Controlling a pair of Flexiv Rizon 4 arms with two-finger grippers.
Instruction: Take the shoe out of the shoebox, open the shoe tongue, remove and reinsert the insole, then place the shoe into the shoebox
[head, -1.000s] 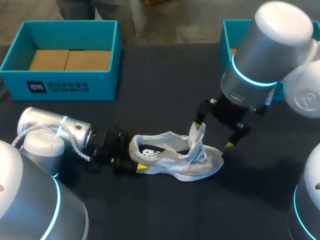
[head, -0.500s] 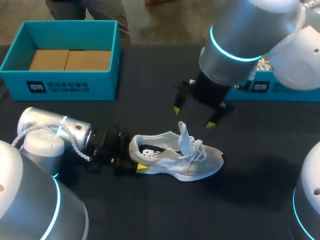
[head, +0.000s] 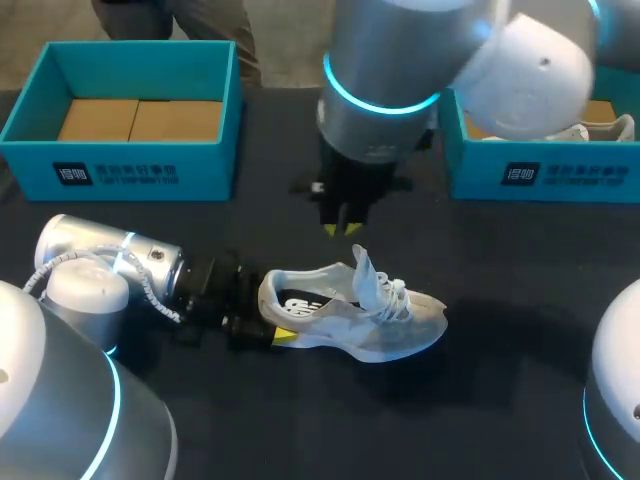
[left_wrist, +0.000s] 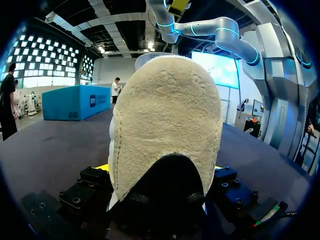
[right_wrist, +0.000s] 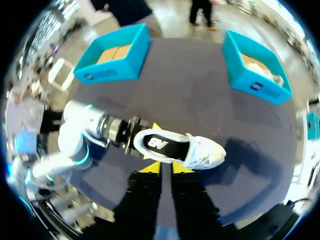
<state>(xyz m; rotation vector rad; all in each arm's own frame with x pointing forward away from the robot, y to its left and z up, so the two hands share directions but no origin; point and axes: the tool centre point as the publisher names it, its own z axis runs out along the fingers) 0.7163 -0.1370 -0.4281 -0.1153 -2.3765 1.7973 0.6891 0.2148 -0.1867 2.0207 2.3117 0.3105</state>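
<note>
One white shoe (head: 597, 130) lies in right shoebox (head: 520, 176).

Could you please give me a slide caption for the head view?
Left claw holds the shoe by its heel on the table; right claw hovers above its raised tongue.

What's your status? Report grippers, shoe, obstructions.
Left gripper shut on heel of white mesh sneaker. Right gripper shut, empty, above raised tongue. Sneaker on black table. Nothing between.
</note>
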